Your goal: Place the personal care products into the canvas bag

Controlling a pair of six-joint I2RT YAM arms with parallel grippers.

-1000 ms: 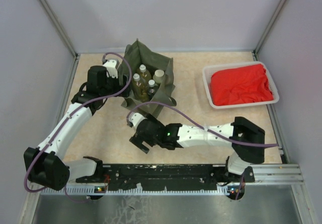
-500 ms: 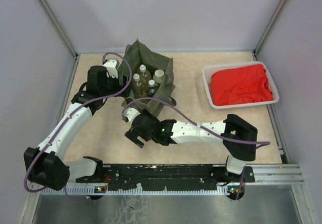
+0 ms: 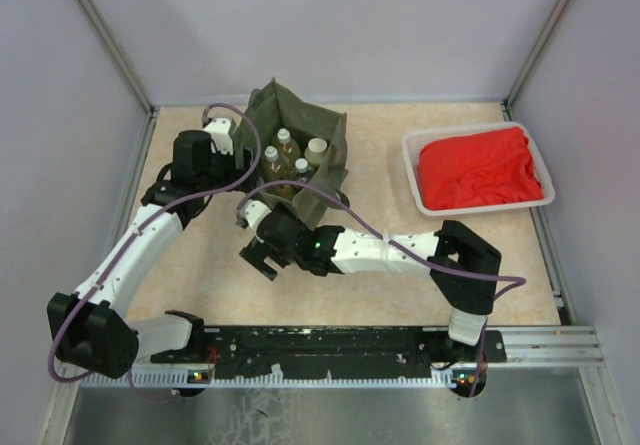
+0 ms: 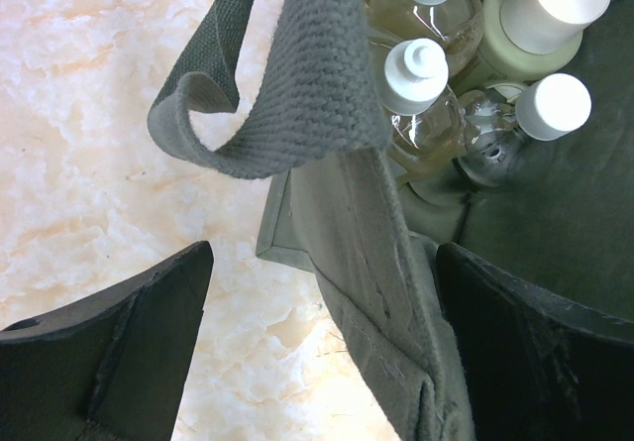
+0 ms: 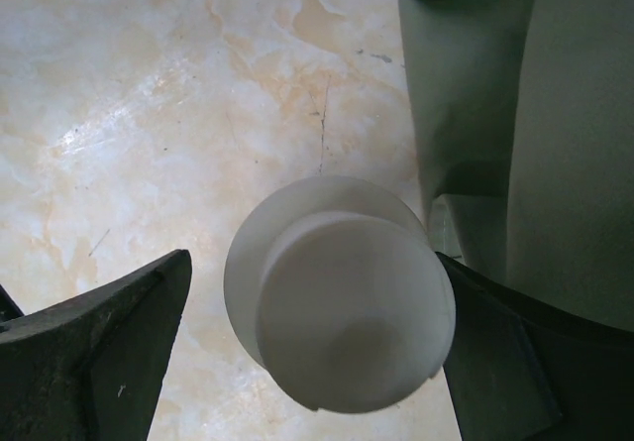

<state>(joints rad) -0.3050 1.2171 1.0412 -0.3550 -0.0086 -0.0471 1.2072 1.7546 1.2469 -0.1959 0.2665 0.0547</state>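
The olive canvas bag (image 3: 325, 130) stands open at the table's back centre with several personal care products inside, among them a clear amber bottle (image 4: 421, 74), a pale beige one (image 4: 555, 5) and a silvery one (image 4: 540, 114). My left gripper (image 4: 325, 253) is open and straddles the bag's near wall (image 4: 376, 263), one finger outside and one inside; in the top view the left gripper (image 3: 245, 165) is at the bag's left side. One white-capped bottle (image 5: 342, 307) stands on the table beside the bag (image 5: 515, 114), between the open jaws of my right gripper (image 5: 312, 258). From above, the right gripper (image 3: 256, 253) hides it.
A white tray (image 3: 412, 150) holding a red cloth (image 3: 480, 170) sits at the back right. A bag handle (image 4: 287, 84) loops over the wall near my left fingers. Grey walls enclose the table on three sides.
My right arm has swung up and to the left, bringing its open gripper close to the bag's front left corner. The left arm and the bag have not moved.
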